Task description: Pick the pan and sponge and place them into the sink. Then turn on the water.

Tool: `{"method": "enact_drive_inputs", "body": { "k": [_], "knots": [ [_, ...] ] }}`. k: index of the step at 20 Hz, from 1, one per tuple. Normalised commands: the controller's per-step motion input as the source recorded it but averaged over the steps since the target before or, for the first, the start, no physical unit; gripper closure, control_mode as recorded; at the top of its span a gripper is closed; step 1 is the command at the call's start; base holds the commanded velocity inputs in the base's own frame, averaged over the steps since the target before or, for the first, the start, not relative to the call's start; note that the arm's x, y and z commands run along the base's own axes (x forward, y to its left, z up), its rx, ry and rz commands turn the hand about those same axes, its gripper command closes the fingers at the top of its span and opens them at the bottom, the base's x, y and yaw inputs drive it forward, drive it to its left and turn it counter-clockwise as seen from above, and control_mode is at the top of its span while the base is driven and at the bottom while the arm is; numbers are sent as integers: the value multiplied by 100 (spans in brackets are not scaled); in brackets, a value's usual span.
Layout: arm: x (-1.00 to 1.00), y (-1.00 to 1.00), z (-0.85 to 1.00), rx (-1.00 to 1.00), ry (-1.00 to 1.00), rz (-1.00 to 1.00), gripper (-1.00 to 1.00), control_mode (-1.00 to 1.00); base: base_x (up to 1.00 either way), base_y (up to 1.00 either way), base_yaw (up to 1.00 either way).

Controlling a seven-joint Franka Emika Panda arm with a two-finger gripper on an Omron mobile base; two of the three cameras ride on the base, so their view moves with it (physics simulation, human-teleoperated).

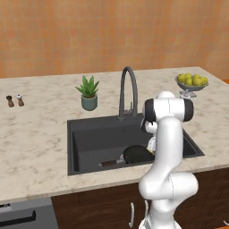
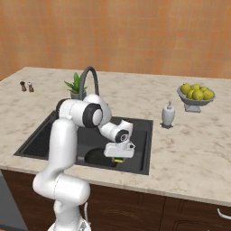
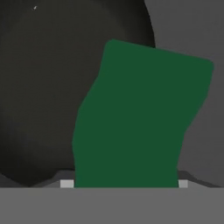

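One pan [image 1: 136,153] is recorded lying inside the sink [image 1: 89,138], at the basin's front, its handle pointing toward the left in the left base view. One sponge [image 3: 140,118] is seen in the hand view, green face toward the camera, set between the jaws directly above the pan's edge; its yellow layer shows under the hand in the right base view. The jaws are closed on the sponge at both sides, so the gripper [image 2: 118,159] is pinching it over the basin. One gooseneck faucet [image 1: 127,91] stands behind the sink. On the surface [image 1: 36,134] are counted one potted plant [image 1: 88,93], two small shakers [image 1: 14,100], one soap dispenser [image 2: 168,114] and one bowl of lemons [image 1: 192,83]. The lemons cannot be counted exactly.
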Motion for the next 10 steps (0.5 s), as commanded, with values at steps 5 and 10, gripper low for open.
{"method": "enact_drive_inputs", "body": {
  "k": [5,10],
  "knots": [
    [16,0,-27,1,0,0,100,-100,0,0,0],
    [0,0,-6,1,0,0,-100,-100,0,0,0]
  ]
}}
